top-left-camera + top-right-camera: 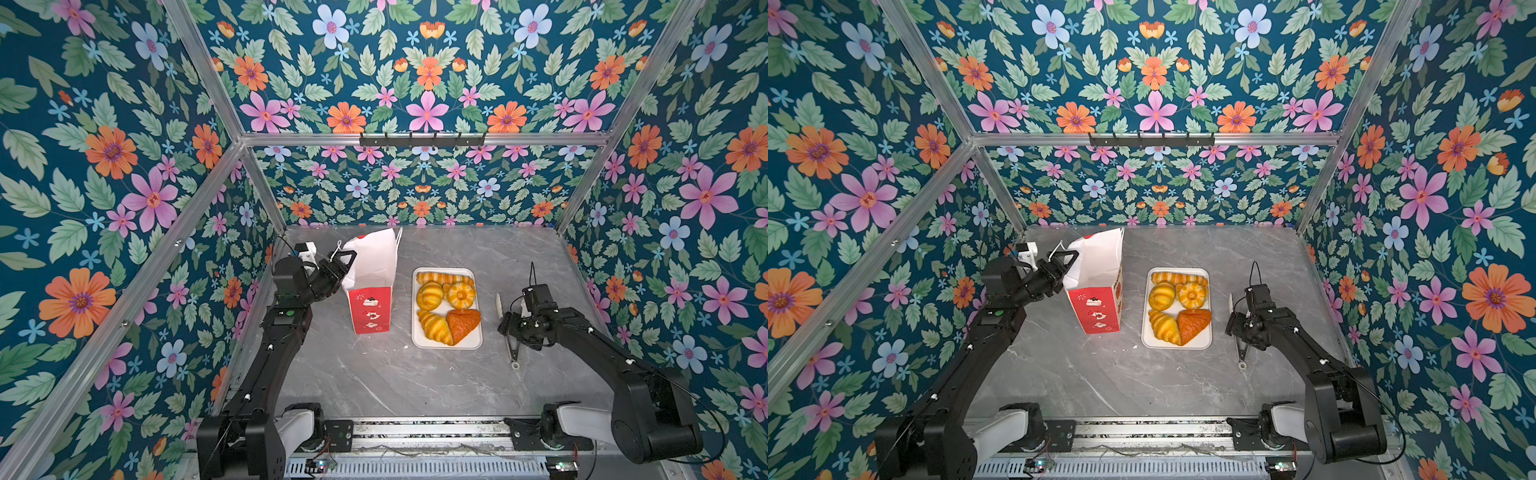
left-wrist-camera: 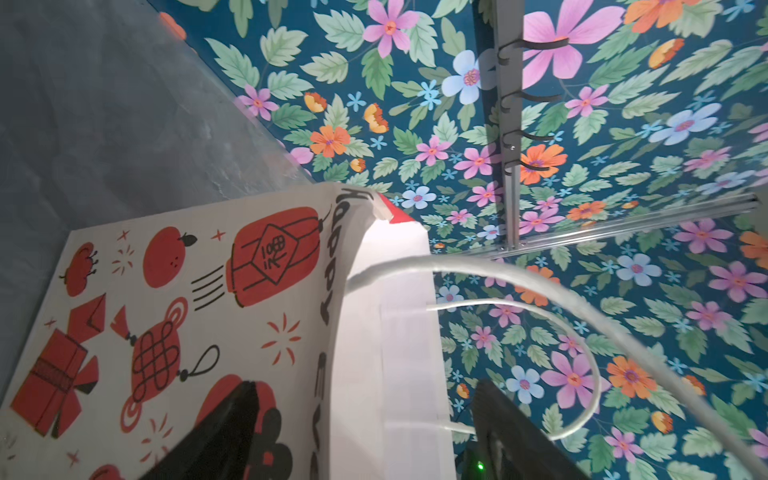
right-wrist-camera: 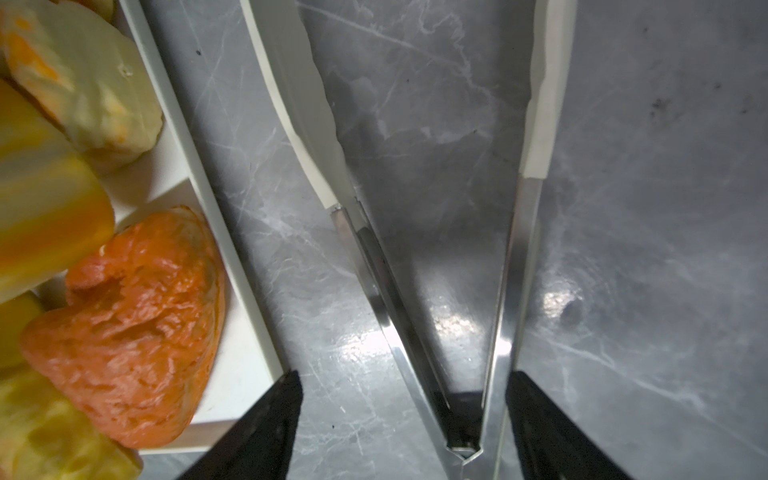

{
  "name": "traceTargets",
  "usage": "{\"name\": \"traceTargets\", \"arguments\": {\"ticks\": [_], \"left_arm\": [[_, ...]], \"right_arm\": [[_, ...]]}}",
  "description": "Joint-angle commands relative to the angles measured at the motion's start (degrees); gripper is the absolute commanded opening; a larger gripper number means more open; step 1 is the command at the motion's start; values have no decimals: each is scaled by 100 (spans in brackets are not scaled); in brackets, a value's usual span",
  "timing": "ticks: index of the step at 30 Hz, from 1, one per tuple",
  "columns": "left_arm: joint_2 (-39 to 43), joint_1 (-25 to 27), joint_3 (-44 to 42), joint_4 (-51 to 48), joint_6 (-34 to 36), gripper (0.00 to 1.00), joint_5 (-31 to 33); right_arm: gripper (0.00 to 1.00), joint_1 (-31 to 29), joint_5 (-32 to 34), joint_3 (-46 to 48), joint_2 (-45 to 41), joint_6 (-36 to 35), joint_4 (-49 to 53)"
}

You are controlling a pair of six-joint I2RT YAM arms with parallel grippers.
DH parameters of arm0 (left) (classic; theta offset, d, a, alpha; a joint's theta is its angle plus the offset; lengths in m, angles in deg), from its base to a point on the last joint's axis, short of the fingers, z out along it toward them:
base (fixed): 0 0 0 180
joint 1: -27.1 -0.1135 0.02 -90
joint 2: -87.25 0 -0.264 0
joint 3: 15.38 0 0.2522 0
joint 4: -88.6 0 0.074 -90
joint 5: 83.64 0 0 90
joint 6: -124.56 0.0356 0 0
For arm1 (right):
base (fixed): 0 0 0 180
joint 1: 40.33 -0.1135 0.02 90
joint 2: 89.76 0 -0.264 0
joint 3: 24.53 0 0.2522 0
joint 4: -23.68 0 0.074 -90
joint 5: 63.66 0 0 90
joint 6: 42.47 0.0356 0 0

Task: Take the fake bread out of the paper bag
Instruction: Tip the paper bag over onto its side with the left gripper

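Already five glossy golden fake bread pieces (image 1: 446,305) fill the white rectangular tray (image 1: 473,341); left gripper (image 1: 343,258) jaws spread beside the white-and-red paper bag (image 1: 371,309), right gripper (image 1: 508,328) jaws open over metal tongs (image 1: 513,353).

Even, bright light falls from above on my worktop (image 1: 374,374) in both top views, whose edges bow. My right wrist view shows white glare on it and blurred bread (image 3: 124,324); my left wrist view is soft.

paper bag (image 1: 371,291) left of tray (image 1: 476,338) (fake bread (image 1: 448,305) on it); tongs (image 1: 512,345) right
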Motion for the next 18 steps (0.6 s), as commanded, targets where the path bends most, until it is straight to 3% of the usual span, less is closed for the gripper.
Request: {"name": "traceTargets", "arguments": {"ticks": [1,12,18], "left_arm": [[148,-19,301,-1421,880,87,578],[562,-31,1217,-3389,2036,100,1311],[487,-29,809,-2795,1816,88,1002]], "right_arm": [[79,-5,-9,-17,16,21,-38],[79,-5,-33,-132,125,-18,-38],[79,-5,-97,-209,246,-63,-78]]}}
